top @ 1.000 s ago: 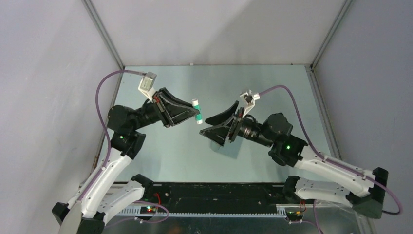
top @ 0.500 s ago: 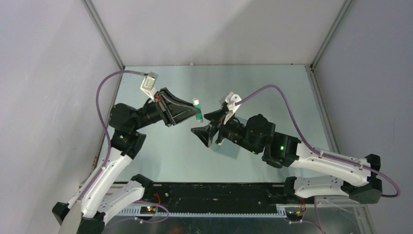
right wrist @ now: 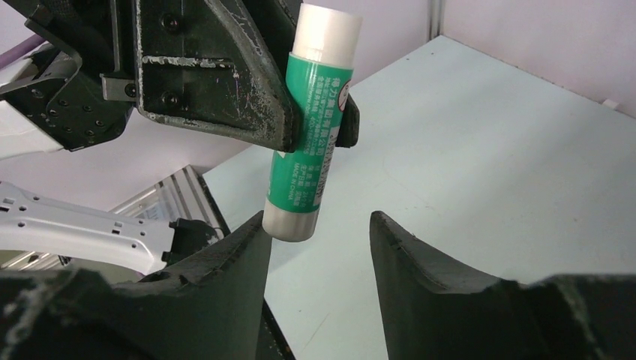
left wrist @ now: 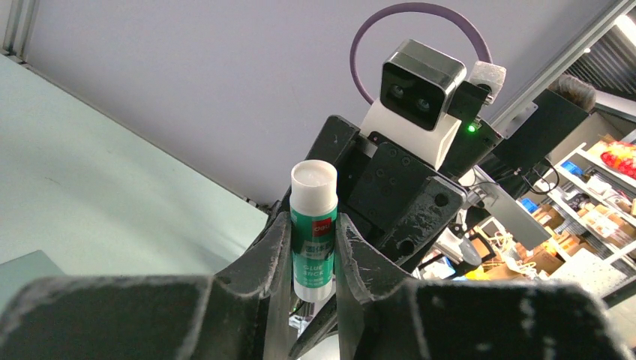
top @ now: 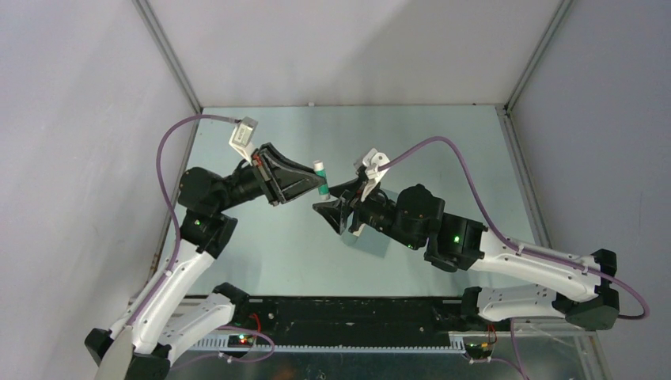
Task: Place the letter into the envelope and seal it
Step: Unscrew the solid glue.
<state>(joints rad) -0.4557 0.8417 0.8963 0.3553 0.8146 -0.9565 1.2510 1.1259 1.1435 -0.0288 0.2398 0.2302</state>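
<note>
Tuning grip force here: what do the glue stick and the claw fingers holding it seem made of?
Glue stick: likely smooth plastic, white cap and base, green printed label with a slight sheen. Fingers of the left claw: matte black, probably hard plastic, with pale scuffs along worn edges; moulded or printed, I cannot tell.

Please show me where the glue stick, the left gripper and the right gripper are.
glue stick (right wrist: 309,146): right wrist view, on its green label.
left gripper (left wrist: 313,229): left wrist view, midway between its fingertips.
right gripper (right wrist: 316,225): right wrist view, gap between its fingertips.
</note>
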